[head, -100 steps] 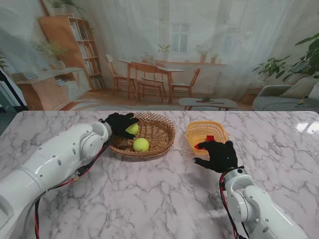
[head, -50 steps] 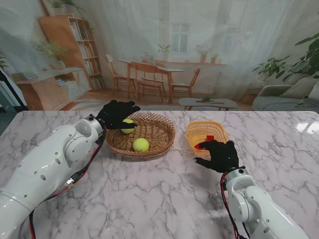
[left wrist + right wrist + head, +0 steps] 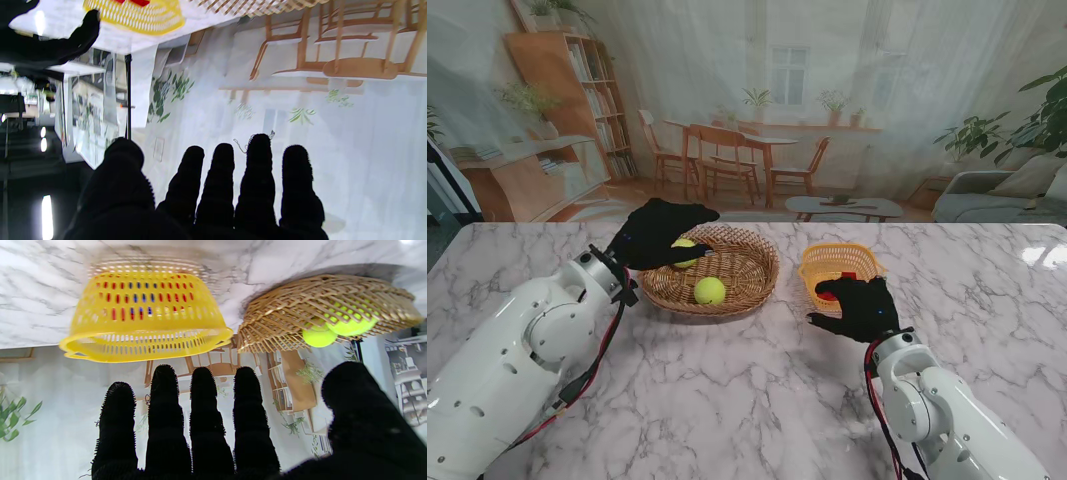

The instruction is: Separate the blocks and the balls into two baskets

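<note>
On the marble tabletop (image 3: 757, 390) two baskets stand side by side in the far middle part, with a strip of bare marble between them. The wicker basket (image 3: 737, 262) is to the left and holds two balls: one ball (image 3: 710, 291) lies near its rim nearest to me, the other ball (image 3: 685, 250) lies at its left side, partly hidden under the left hand (image 3: 659, 232). This hand hangs over the left rim of the wicker basket; in the left wrist view its fingers (image 3: 257, 173) are straight, slightly apart, and hold nothing. I cannot tell if it touches the ball under it. The yellow basket (image 3: 839, 266) is to the right, and red blocks (image 3: 848, 276) are seen inside; through its slotted wall the right wrist view shows red and blue pieces. The right hand (image 3: 859, 309) is at the near rim of the yellow basket, its fingers (image 3: 203, 413) stretched out and apart, empty. The whole near half of the tabletop is bare, and wide bare marble also lies toward the left and right edges. The far edge runs close behind both baskets.
</note>
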